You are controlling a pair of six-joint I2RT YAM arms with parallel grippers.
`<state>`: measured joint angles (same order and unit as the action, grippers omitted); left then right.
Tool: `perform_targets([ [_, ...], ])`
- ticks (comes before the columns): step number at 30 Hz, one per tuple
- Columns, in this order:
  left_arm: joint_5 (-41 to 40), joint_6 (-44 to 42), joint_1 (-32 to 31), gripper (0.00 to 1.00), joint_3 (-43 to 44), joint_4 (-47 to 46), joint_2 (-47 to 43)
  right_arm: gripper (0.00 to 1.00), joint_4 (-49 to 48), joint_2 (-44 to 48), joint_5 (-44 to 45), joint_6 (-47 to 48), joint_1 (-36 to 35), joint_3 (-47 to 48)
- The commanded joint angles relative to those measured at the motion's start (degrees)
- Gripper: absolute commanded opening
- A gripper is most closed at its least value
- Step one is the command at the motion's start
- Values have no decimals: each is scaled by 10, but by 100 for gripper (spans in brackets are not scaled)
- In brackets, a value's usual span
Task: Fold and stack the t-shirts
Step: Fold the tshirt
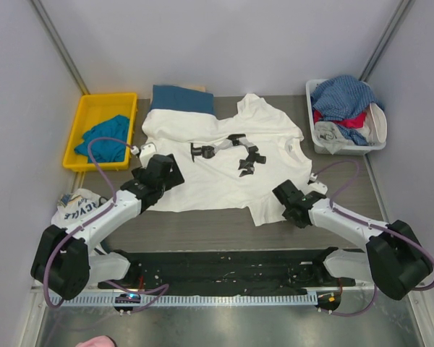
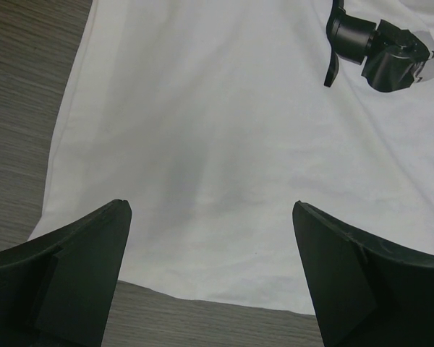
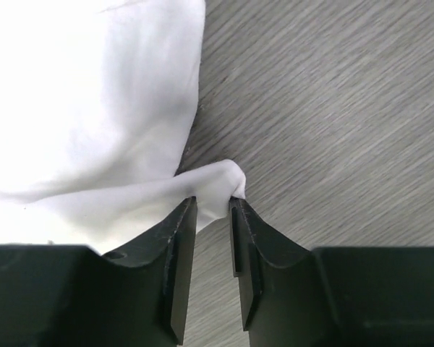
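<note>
The white tee (image 1: 224, 163) lies spread flat mid-table, with the blue tee (image 1: 182, 98) folded at its far left corner. The right gripper (image 3: 212, 217) pinches a bunched corner of the white hem between its fingers. The left gripper (image 2: 210, 275) hangs over the opposite hem, jaws spread wide, holding nothing.

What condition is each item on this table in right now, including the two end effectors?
White t-shirt: spread flat, unfolded.
Dark blue t-shirt: folded, partly under the white one's far edge.
Yellow bin: holds teal cloth.
White basket: heaped with clothes.
Left end effector: open above the shirt's hem.
Right end effector: pinching the shirt's corner.
</note>
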<state>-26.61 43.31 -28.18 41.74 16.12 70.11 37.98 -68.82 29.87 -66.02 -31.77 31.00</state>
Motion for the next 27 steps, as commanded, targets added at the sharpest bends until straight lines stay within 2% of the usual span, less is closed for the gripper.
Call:
perform_targets([
  [1,-20,6,-3,100,-3,-9,-17,33,-1,-22,-9,12,-1,-8],
  [5,-21,7,-3,100,-5,-9,-20,30,-4,-24,-8,17,-2,-9],
  [7,-20,7,-3,100,-4,-8,-21,36,9,-18,-10,19,-1,-2],
  [9,-19,7,-3,100,-4,-9,-22,49,24,-5,-3,17,-1,5],
  [12,-15,9,-3,100,-2,-8,-22,54,56,43,13,16,-1,12],
  [18,-9,10,-3,100,3,-10,-18,57,99,92,36,19,-1,33],
  [27,-15,6,-2,100,2,-8,-22,57,77,53,34,19,-1,24],
])
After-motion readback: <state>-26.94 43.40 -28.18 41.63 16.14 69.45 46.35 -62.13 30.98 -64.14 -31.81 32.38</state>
